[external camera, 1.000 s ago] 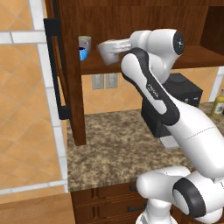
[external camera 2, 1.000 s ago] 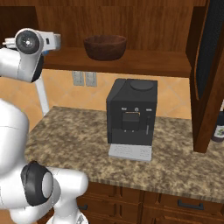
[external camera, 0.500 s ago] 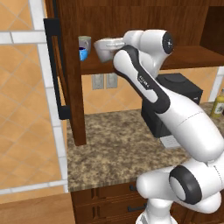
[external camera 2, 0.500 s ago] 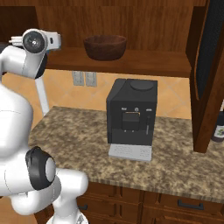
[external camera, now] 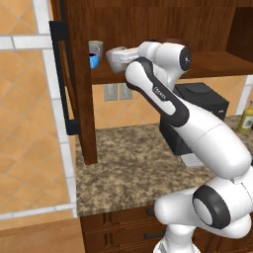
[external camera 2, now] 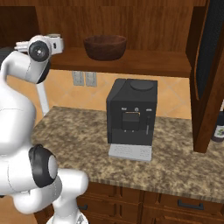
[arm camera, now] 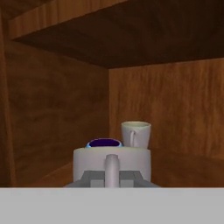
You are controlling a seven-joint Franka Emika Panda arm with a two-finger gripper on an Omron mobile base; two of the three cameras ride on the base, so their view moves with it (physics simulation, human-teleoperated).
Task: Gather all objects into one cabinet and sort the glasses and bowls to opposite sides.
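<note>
Claw [external camera: 109, 55] has advanced with pale mug [arm camera: 112, 164].

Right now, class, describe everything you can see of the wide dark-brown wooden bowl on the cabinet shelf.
The wide dark-brown wooden bowl is round with a thick rim, a dark hollow inside and sides that taper to a narrower base. Its surface looks like polished reddish-brown wood. It stands upright on the reddish-brown cabinet shelf, near the back wall and above the black coffee machine. Only the shelf touches it; nothing shows inside.
</note>
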